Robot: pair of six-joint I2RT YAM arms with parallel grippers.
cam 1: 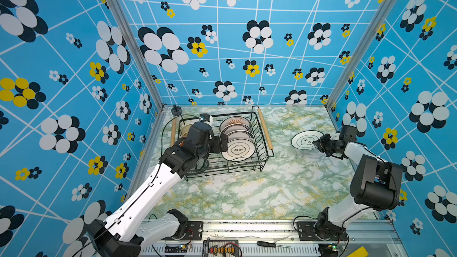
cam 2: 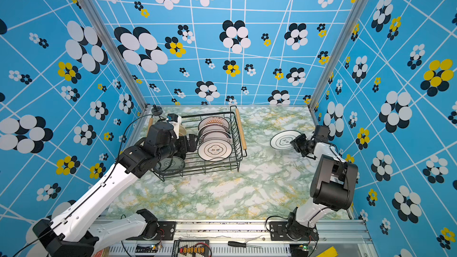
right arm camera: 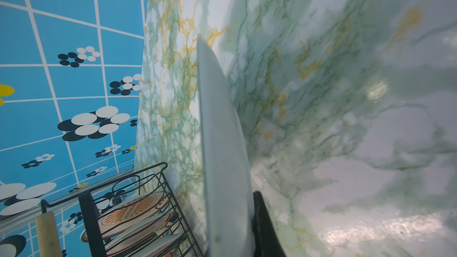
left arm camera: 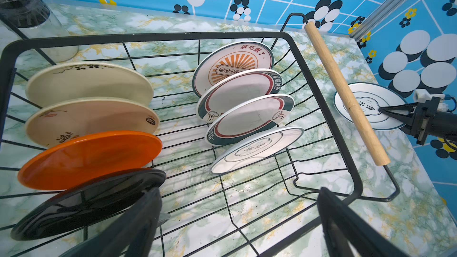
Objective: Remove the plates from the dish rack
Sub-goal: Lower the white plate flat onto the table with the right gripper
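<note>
My right claw [cam 1: 315, 142] is clamped on the rim of a white plate [cam 1: 305, 140], which is tilted over the counter [cam 1: 247, 194] and well apart from the dish rack [left arm camera: 148, 37]. My left claw [left arm camera: 237, 223] gapes wide above the rack (gripping nothing), higher than the black plate [left arm camera: 86, 206]. Beyond it stand the orange plate [left arm camera: 91, 159], tan plate [left arm camera: 91, 119] and cream plate [left arm camera: 89, 82]. Four printed plates [left arm camera: 249, 117] fill the neighbouring row.

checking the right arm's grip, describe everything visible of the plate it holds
The held plate is round and white, with a dark rim line and a lobed outline around printed characters at its centre. It lies nearly flat over the table, right of the dish rack, its rim pinched by the shut right end effector; table contact is unclear.
</note>
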